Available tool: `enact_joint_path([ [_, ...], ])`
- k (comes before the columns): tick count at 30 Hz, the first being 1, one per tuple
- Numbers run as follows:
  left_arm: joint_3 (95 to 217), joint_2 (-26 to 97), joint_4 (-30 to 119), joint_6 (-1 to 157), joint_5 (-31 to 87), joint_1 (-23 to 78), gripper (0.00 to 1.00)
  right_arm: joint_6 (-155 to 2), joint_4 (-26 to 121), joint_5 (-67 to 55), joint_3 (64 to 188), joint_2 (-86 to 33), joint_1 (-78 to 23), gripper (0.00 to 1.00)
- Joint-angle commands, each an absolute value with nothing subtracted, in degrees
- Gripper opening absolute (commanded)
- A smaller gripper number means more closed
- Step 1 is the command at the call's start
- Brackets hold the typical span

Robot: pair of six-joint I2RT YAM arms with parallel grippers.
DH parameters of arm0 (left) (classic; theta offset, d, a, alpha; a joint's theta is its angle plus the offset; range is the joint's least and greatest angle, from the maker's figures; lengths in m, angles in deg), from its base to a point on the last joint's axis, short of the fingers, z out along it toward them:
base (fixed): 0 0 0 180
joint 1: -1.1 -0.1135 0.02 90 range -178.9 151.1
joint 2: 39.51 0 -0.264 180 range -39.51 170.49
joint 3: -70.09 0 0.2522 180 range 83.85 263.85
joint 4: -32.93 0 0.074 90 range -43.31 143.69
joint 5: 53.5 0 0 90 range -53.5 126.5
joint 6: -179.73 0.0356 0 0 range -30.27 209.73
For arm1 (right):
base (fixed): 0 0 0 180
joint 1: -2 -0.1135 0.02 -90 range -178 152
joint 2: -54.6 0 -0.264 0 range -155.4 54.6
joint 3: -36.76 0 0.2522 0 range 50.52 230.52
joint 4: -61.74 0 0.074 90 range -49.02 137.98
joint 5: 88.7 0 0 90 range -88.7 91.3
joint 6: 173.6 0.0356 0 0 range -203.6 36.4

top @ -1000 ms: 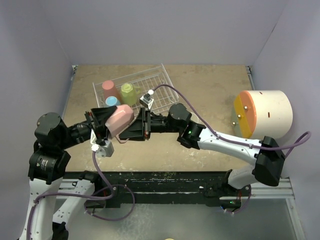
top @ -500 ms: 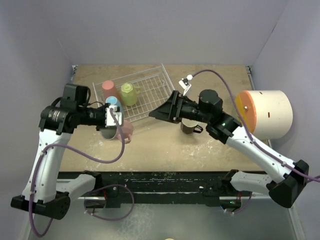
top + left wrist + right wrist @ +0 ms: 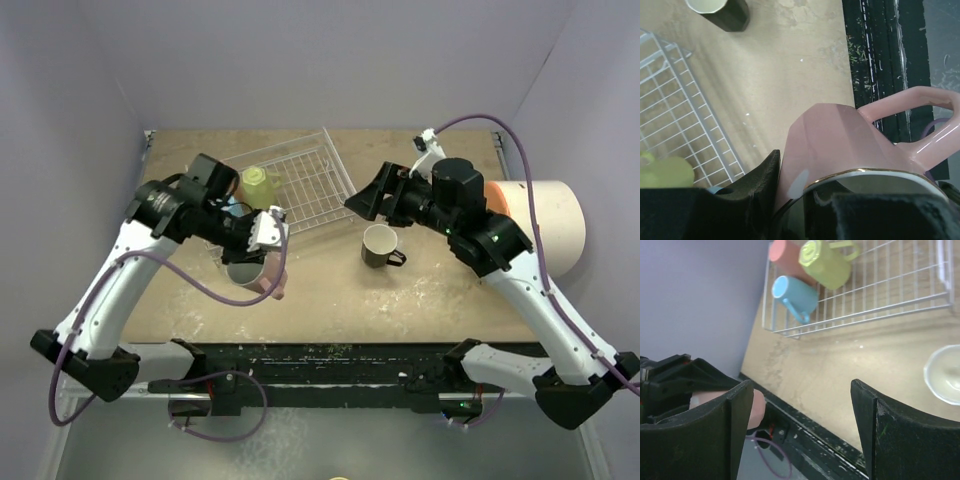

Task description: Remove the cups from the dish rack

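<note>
Pink mug (image 3: 840, 145) hangs gripped at its rim by left fingers (image 3: 757, 180), in front of dish rack (image 3: 310, 185). Right fingers (image 3: 715, 435) stand wide and empty near black mug (image 3: 380, 245), which is upright on surface (image 3: 330, 295). Coral mug (image 3: 782, 252), yellow-green mug (image 3: 827, 265) and blue mug (image 3: 795, 295) lie in rack.

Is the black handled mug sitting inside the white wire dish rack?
No, the black handled mug stands upright on the tan tabletop, outside the white wire dish rack.
</note>
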State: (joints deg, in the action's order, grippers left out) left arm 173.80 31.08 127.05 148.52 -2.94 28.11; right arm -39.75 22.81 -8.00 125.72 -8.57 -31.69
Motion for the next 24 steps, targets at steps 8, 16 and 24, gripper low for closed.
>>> enact_joint_path([
  [8, 176.37, 43.15, 115.25, 136.05, 3.11, 44.07, 0.0, -44.42, 7.96, 9.15, 132.71, -4.97, -30.58, 0.81],
  [16, 181.18, 57.02, 116.09, 138.48, 6.89, 48.55, 0.0, -42.34, -1.65, 16.81, 133.93, -0.64, -30.35, 0.84],
  [24, 183.99, 68.72, 107.55, 135.46, 11.1, 49.06, 0.0, -40.64, -7.36, 19.78, 133.48, 1.52, -30.41, 0.86],
])
